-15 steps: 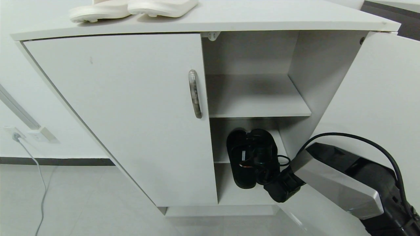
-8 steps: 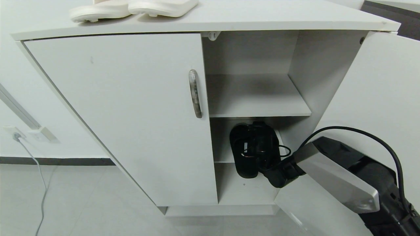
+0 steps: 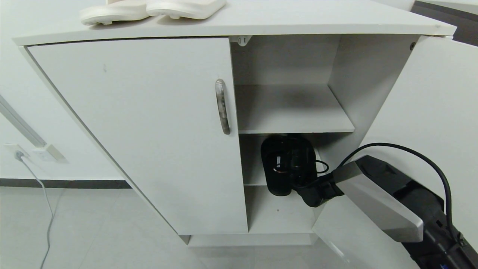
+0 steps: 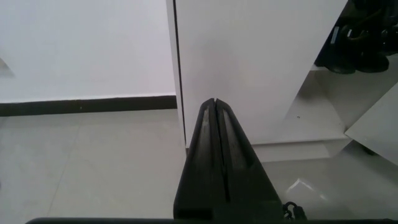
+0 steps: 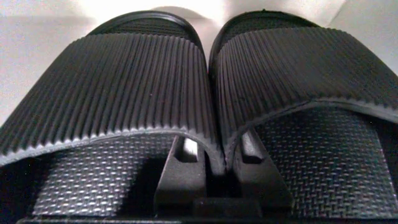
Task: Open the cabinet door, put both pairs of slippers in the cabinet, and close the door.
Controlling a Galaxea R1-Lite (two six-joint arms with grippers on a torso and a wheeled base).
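Observation:
The white cabinet [image 3: 123,123] has its left door shut and its right door [image 3: 429,112] swung open. A pair of black slippers [image 3: 287,164] hangs in the opening, toes over the lower shelf under the upper shelf [image 3: 295,112]. My right gripper [image 5: 211,158] is shut on the two slippers' inner edges, under the ribbed straps [image 5: 124,93]. White slippers [image 3: 149,9] lie on the cabinet top. My left gripper [image 4: 214,109] is shut and empty, low above the floor in front of the shut door; the black slippers [image 4: 354,37] show beyond it.
The shut door carries a metal handle [image 3: 222,106]. The bottom compartment [image 3: 276,216] lies below the slippers. A wall socket with a cable [image 3: 16,155] sits at the far left, above the grey tiled floor [image 3: 93,231].
My right arm has carried the black slippers up and deeper into the cabinet. The left arm and white slippers have not moved.

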